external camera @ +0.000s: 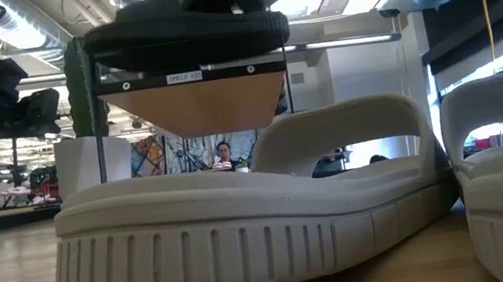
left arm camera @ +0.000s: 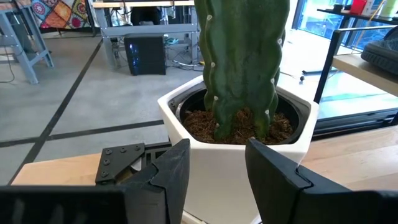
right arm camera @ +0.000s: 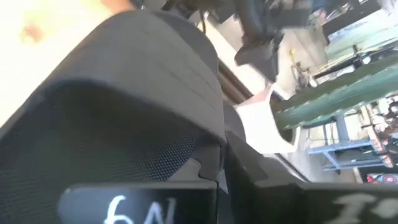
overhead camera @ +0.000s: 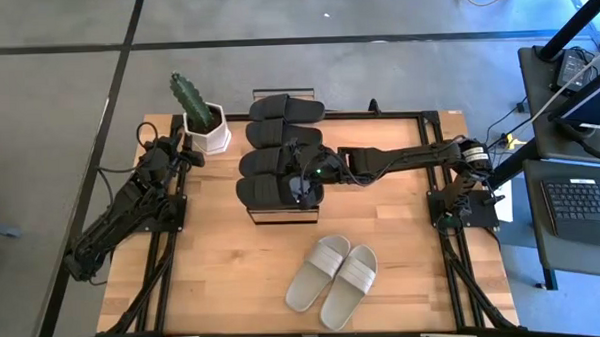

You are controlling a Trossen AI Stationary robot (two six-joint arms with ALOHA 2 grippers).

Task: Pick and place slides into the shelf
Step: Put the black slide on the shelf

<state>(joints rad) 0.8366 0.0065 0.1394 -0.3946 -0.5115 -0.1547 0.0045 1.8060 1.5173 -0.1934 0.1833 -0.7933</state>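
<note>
Four black slides [overhead camera: 280, 154] fill the shelf [overhead camera: 280, 215] at frame centre; right gripper [overhead camera: 303, 188], jaws clamped on the nearest black slide's strap, should seat it flat before letting go.

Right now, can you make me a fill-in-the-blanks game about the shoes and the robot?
1. The number of black slides on the shelf is ____.
2. The light slides lie on the ____.
3. The white pot holds a ____.
4. The right gripper is shut on a ____ slide.

Missing words: four; table; cactus; black
</note>
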